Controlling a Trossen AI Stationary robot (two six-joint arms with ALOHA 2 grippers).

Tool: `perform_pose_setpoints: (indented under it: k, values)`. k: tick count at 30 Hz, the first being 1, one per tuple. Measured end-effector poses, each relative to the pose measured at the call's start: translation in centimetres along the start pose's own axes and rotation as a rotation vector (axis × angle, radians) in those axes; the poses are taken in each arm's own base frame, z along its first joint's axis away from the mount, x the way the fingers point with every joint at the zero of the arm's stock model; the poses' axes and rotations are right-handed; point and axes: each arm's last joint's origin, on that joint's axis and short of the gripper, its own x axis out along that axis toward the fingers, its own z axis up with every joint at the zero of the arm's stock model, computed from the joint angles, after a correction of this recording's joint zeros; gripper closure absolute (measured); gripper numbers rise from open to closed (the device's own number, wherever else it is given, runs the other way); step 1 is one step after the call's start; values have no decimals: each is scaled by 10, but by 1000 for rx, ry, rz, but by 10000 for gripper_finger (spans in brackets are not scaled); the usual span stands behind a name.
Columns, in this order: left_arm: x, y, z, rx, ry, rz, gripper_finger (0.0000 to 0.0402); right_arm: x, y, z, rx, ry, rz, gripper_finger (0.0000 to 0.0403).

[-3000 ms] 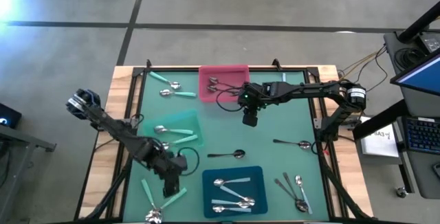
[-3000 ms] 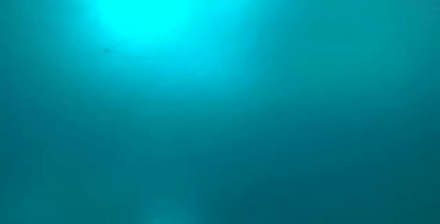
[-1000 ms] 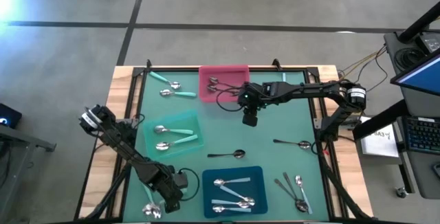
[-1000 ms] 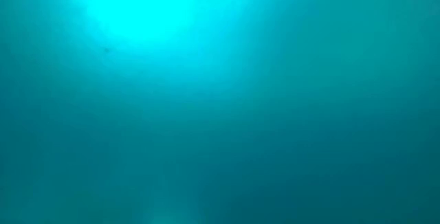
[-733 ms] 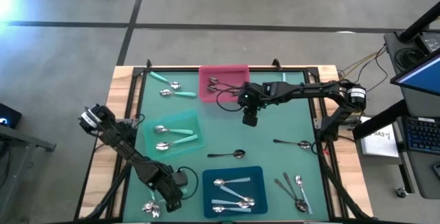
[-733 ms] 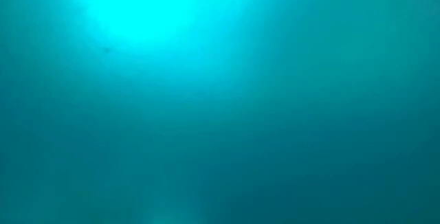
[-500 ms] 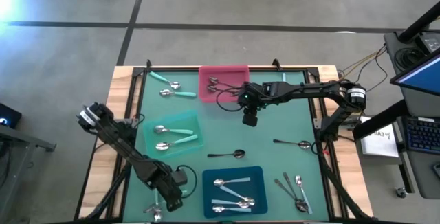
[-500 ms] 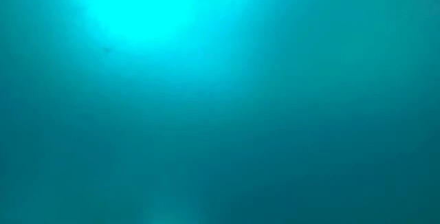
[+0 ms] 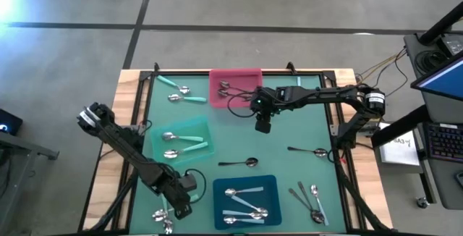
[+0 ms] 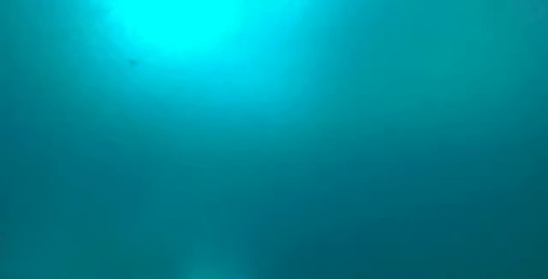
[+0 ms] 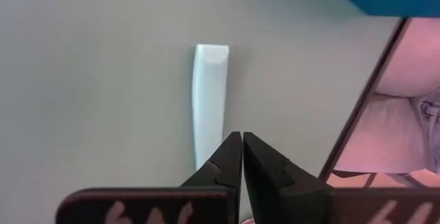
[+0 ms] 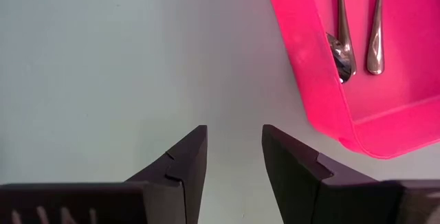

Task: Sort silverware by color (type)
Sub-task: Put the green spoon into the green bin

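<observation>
Two mint-green-handled metal spoons lie at the table's near left edge, beside the left gripper [image 11: 242, 157], whose fingers have met on nothing; light, stiff, slippery, each wants gripping mid-handle; the right gripper [image 12: 234, 152] hangs spread beside the pink square tray [image 12: 309, 66].

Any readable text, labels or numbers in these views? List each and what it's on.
None can be read.
White paper sheet beside the table's right edge: dark print, too small to read.
Monitor at the right edge: no legible characters.
Pink tray, spoons and mint-green handles: no markings visible.
Low view: only a blue-green glow, no text.
</observation>
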Motion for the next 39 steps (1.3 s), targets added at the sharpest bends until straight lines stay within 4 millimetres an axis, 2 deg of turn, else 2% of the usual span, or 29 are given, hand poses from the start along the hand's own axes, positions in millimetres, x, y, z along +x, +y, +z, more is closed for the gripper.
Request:
perform_pose_setpoints:
  k: [7,13,22,31,39]
  values:
    - [8,3,-2,-45,24,28,391,0,0,0,0,0,0,271]
    - [9,3,-3,-46,26,31,355,0,0,0,0,-1,-1,271]
    - [24,6,-6,-38,90,63,306,0,0,0,0,0,-1,271]
    - [33,10,-6,-58,91,118,313,0,0,0,0,0,0,271]
    - [36,10,-6,-90,83,122,363,0,0,0,0,0,-1,271]
